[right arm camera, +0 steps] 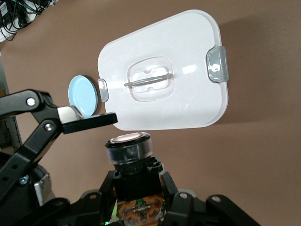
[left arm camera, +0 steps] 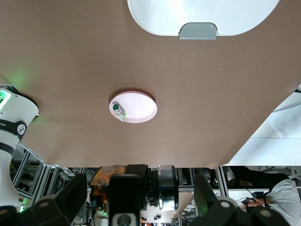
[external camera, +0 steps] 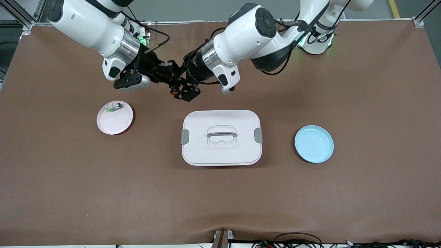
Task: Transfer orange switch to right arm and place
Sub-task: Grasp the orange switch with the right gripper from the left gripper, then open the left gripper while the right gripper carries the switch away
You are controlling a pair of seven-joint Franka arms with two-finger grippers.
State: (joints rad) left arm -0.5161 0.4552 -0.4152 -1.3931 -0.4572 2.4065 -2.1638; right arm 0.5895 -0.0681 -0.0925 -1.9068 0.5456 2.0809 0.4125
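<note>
The orange switch (external camera: 174, 91), black-bodied with an orange-brown end, hangs in the air over the bare brown table. My right gripper (external camera: 170, 80) is shut on its black body (right arm camera: 136, 183), and the round cap (right arm camera: 128, 138) sticks out past the fingers. My left gripper (external camera: 182, 88) meets it from the other arm's end and stands open. In the left wrist view, the left gripper (left arm camera: 141, 207) has its fingers wide apart on both sides of the switch (left arm camera: 164, 186), with a gap at each. One left finger (right arm camera: 89, 120) shows just off the cap.
A pink plate (external camera: 115, 124) toward the right arm's end holds a small clear-white and green part (external camera: 112, 107). A white lidded box (external camera: 221, 151) with grey clips sits mid-table. A blue plate (external camera: 314, 144) lies toward the left arm's end.
</note>
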